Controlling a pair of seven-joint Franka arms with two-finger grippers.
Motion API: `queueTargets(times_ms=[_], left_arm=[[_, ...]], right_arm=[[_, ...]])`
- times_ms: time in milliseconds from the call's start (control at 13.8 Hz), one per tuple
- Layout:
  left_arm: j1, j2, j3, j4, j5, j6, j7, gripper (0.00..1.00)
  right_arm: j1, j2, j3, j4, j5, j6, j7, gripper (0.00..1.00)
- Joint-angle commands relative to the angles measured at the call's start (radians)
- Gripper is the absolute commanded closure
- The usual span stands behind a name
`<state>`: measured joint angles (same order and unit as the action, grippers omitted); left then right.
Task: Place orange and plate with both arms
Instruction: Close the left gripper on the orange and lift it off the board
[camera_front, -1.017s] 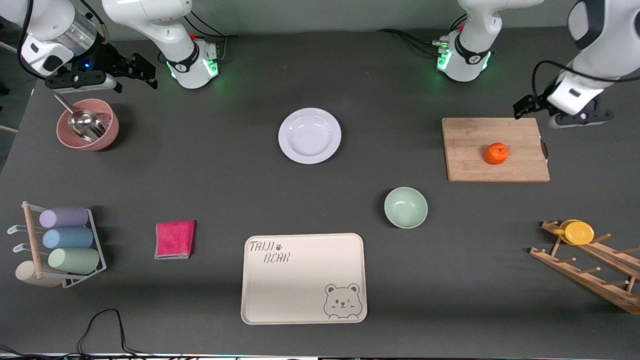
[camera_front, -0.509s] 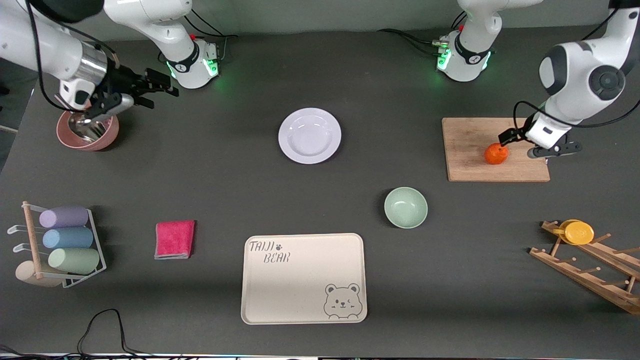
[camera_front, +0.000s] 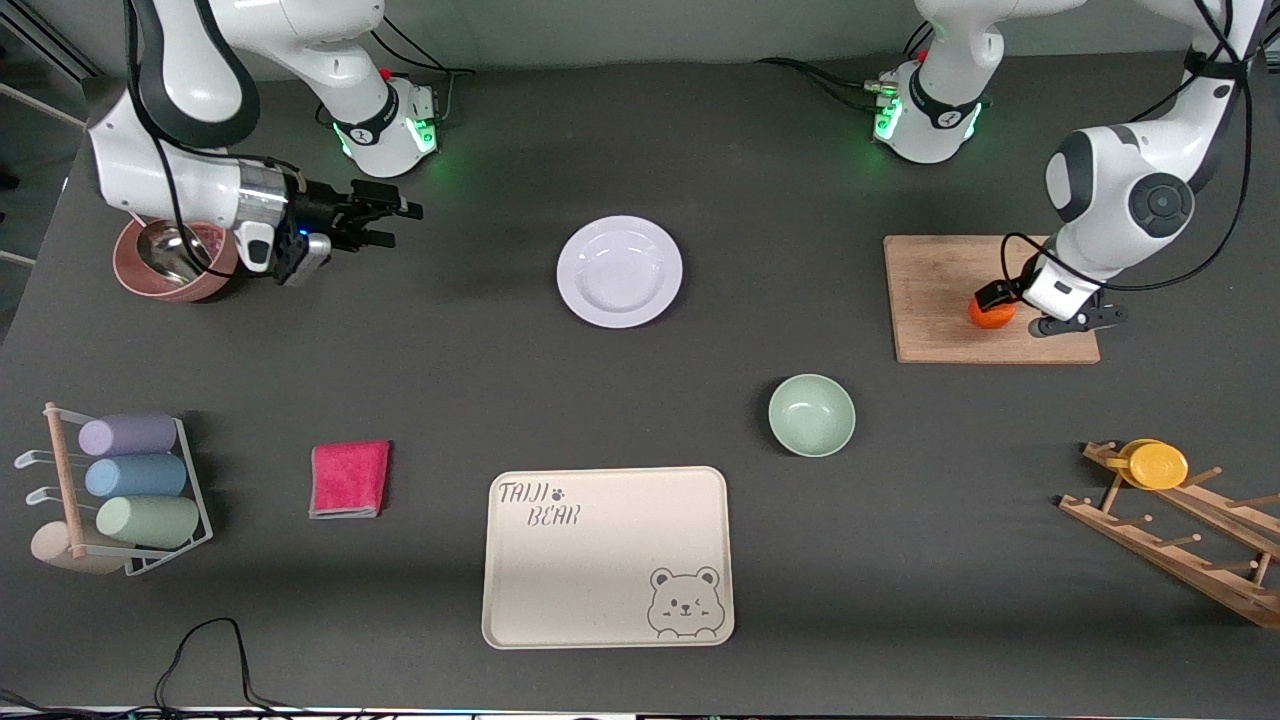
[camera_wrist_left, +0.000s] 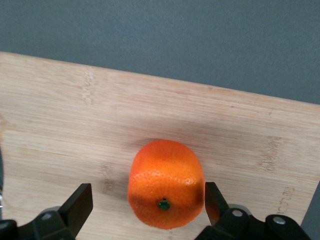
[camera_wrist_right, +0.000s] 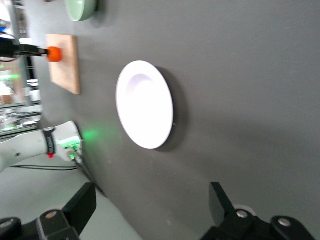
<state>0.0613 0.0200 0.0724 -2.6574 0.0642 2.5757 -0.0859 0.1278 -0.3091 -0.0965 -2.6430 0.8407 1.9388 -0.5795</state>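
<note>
orange (camera_front: 990, 314): my left gripper (camera_front: 1012, 308) covers the top of it in front view
finger bases: cut off by both wrist views' edges
pink bowl (camera_front: 150, 283): half under my right arm

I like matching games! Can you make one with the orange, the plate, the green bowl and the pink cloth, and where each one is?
Things:
1. orange
2. plate
3. green bowl
4. pink cloth

Places:
A. on the bare table between the pink bowl and the cutting board
B. near the rack of rolled towels
C. on the cutting board, between the left gripper's open jaws
D. between the cutting board and the bear tray

Pairs: 1-C, 2-A, 3-D, 4-B
</note>
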Motion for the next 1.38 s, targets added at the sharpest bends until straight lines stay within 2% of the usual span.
queueTargets(times_ms=[0,218,436,509,581,872,1308], left_arm=[[-0.009,0.003,0.000,-0.030,-0.003,0.040,-0.025,0.00],[-0.011,0.021,-0.002,-0.036,-0.003,0.066,-0.025,0.00],[-0.012,0.023,-0.002,-0.036,-0.003,0.069,-0.025,0.00],[-0.012,0.023,-0.002,-0.036,-0.003,0.070,-0.025,0.08],[-0.018,0.021,-0.003,-0.035,-0.001,0.070,-0.028,0.99],[-0.040,0.023,-0.005,-0.032,-0.003,0.074,-0.032,1.00],[-0.040,-0.021,-0.006,-0.009,0.000,0.051,-0.017,1.00]], right_arm=[[0.009,0.103,-0.011,-0.012,0.133,0.017,-0.175,0.00],[0.013,0.237,-0.011,-0.037,0.314,0.017,-0.382,0.00],[0.024,0.329,-0.011,-0.051,0.420,0.011,-0.500,0.00],[0.026,0.358,-0.012,-0.060,0.452,0.006,-0.528,0.00],[0.029,0.381,-0.012,-0.064,0.493,0.003,-0.567,0.00],[0.046,0.484,-0.012,-0.086,0.616,0.003,-0.690,0.00],[0.047,0.556,-0.012,-0.103,0.730,0.003,-0.761,0.00]])
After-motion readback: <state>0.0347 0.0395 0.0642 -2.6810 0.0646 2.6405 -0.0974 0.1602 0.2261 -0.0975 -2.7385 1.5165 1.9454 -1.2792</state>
